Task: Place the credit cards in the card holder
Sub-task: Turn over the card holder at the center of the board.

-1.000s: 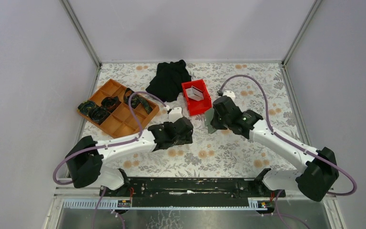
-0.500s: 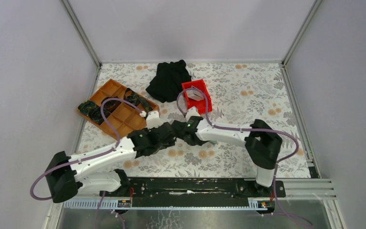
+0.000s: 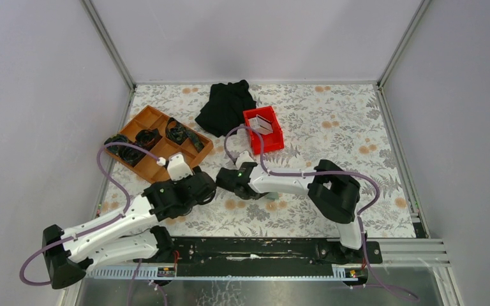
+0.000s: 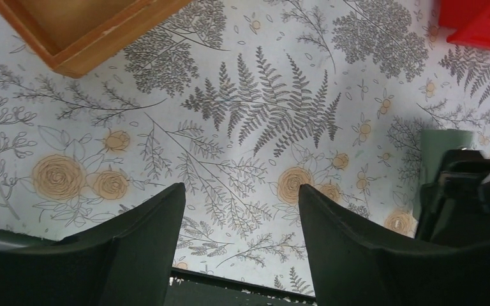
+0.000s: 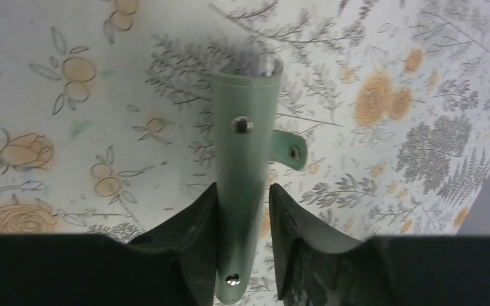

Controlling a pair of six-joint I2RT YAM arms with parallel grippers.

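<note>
Plainly the card holder (image 5: 242, 159) is down at the table (image 4: 261, 95), edge-on in the right pincer (image 5: 244, 191), whose jaws are opening around its folded green body. Its snap tab (image 5: 288, 150) hangs loose to one side. Close beside it the left pincer (image 4: 241, 189) hovers with jaws apart and nothing between them. What look like the credit cards (image 3: 263, 123) lie well apart, in the red bin (image 3: 269, 143).

My worry is that, folded like this, the slots cannot open. With the wrists so close, a careless reach could also knock the holder askew.

Only the right wrist view shows the opening jaws and tab. From overhead the holder is hidden under the arms, yet only there do the cards appear.
</note>
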